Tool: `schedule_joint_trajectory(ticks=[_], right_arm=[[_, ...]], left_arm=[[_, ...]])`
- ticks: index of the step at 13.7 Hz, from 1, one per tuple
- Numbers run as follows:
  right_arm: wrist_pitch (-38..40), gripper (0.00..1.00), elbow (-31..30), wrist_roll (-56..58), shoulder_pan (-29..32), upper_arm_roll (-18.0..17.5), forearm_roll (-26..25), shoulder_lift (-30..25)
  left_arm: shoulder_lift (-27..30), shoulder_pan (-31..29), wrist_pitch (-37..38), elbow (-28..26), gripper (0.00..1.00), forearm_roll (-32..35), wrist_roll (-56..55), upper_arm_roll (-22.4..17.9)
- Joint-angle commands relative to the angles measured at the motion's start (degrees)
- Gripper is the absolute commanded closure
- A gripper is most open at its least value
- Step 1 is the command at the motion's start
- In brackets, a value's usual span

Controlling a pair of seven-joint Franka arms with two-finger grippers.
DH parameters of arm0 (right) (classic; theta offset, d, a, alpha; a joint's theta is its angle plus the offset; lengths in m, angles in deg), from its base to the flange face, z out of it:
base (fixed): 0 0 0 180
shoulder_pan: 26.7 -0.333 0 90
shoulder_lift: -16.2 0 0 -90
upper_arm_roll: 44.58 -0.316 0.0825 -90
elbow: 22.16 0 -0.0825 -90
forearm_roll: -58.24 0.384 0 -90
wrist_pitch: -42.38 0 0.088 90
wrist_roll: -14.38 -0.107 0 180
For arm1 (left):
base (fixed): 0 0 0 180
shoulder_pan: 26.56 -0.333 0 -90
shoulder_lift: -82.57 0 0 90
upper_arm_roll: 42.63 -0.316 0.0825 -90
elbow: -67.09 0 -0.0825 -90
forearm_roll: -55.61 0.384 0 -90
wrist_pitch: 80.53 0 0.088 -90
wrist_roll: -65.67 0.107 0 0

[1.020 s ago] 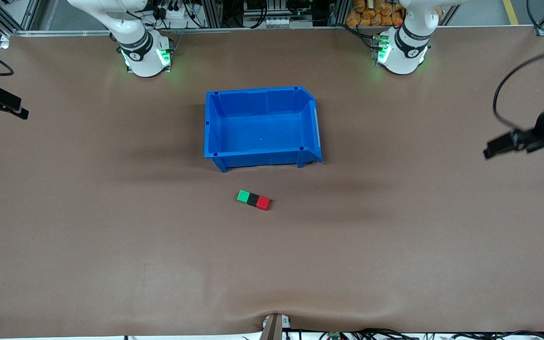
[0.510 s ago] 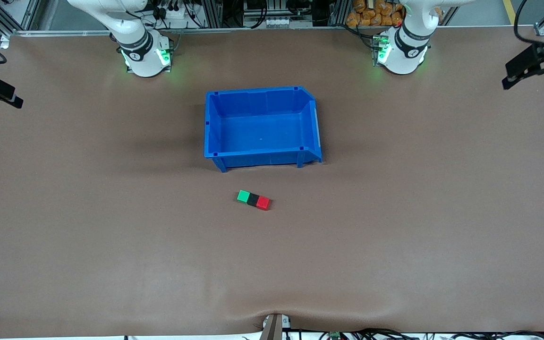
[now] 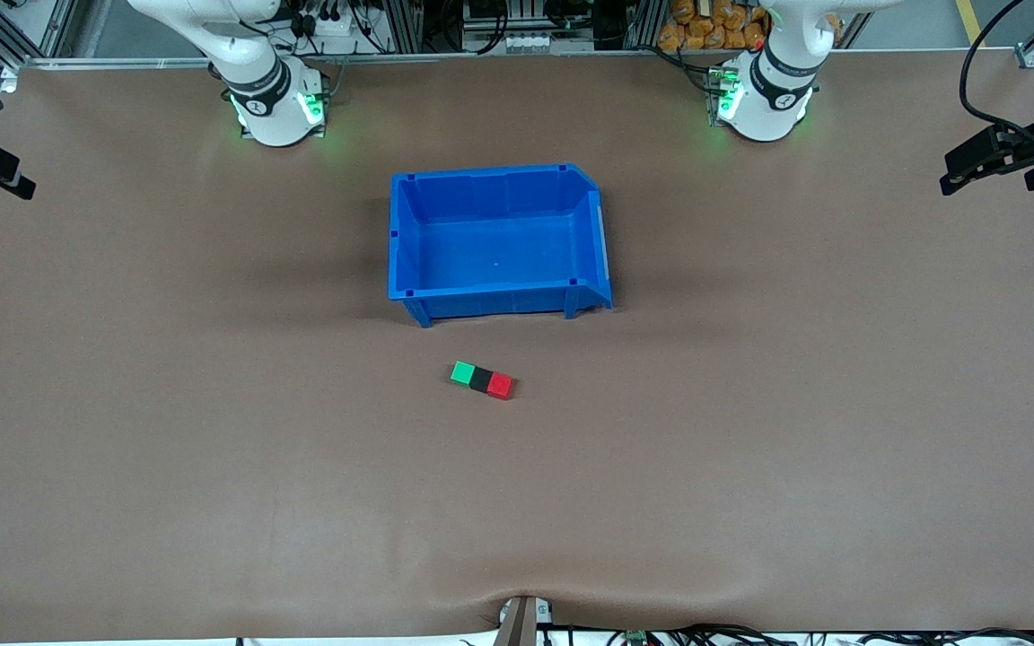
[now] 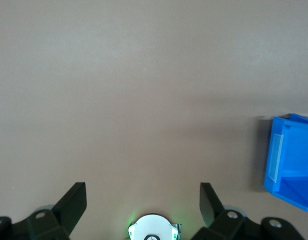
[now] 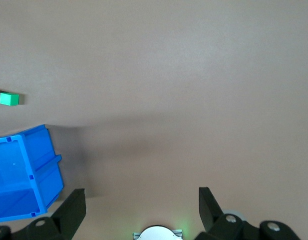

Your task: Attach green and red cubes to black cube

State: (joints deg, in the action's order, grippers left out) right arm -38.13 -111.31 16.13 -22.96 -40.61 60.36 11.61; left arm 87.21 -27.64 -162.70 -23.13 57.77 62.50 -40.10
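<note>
Three joined cubes, green, black, red, at blue bin's six o'clock; left hand and right hand wide, empty, over bench ends.

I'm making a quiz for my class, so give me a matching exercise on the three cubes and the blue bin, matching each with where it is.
Things:
1. green cube
2. black cube
3. red cube
4. blue bin

Places:
A. middle of the row
B. row's end toward the left arm
C. farther from the front camera than the row
D. row's end toward the right arm

Pairs: 1-D, 2-A, 3-B, 4-C
</note>
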Motion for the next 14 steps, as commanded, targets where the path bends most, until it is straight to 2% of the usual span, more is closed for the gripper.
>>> schedule_joint_trajectory(ticks=[1,14], right_arm=[[0.5,0.00,0.1,-0.5,-0.5,-0.1,-0.3,-0.5],[0.7,0.00,-0.4,-0.4,-1.9,-0.2,-0.2,-0.3]], left_arm=[[2.0,-0.4,-1.2,-1.5,0.00,-2.8,-0.8,-0.4],[-1.4,-0.4,-0.7,2.8,0.00,-2.8,-0.4,0.0]])
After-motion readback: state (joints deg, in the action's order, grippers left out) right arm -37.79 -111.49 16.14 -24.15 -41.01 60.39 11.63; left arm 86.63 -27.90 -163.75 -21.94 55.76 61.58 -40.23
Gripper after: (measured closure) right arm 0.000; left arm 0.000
